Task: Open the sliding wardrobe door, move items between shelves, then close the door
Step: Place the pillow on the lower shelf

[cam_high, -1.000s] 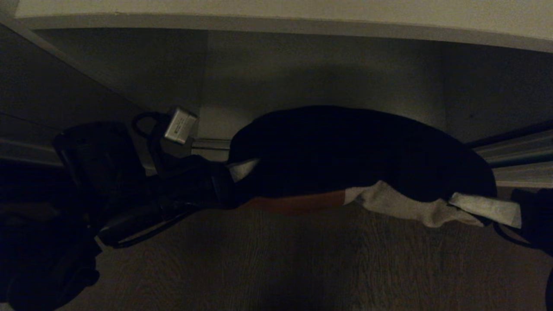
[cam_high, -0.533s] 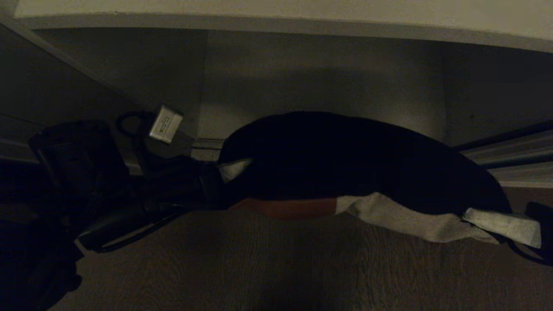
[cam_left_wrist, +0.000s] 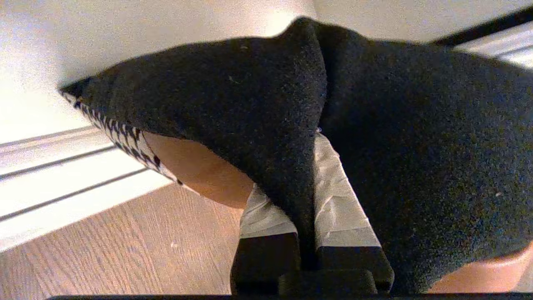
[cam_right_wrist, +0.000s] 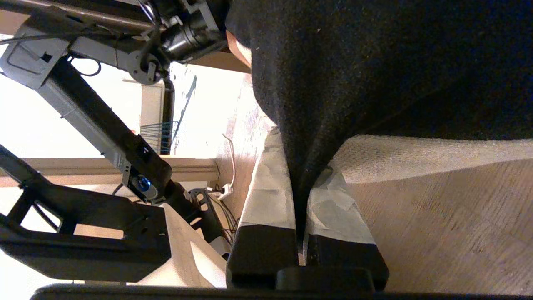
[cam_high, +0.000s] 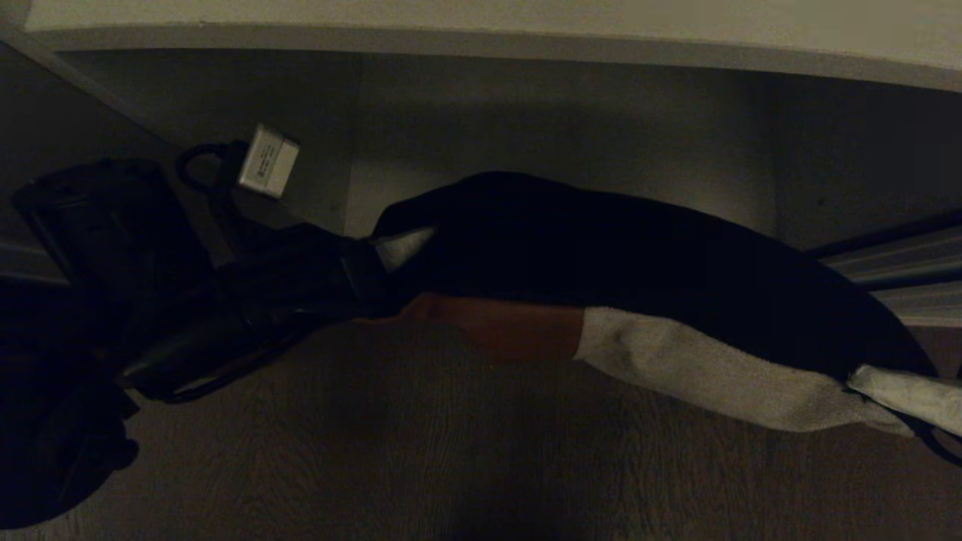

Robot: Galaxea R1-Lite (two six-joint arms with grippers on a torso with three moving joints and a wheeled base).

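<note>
Both pincers, left (cam_left_wrist: 306,200) and right (cam_right_wrist: 297,196), clamped on black garment (cam_high: 601,255).

This looks like a home bedroom or a mock-up of one: a built-in wardrobe with plain off-white shelf boards (cam_high: 481,41), pale metal sliding-door floor tracks (cam_high: 894,270), wood-grain plank flooring (cam_high: 466,451), and a black, rust-brown and grey-white knit garment (cam_high: 639,263). A white power strip with cables (cam_right_wrist: 222,189) lies on the floor.
</note>
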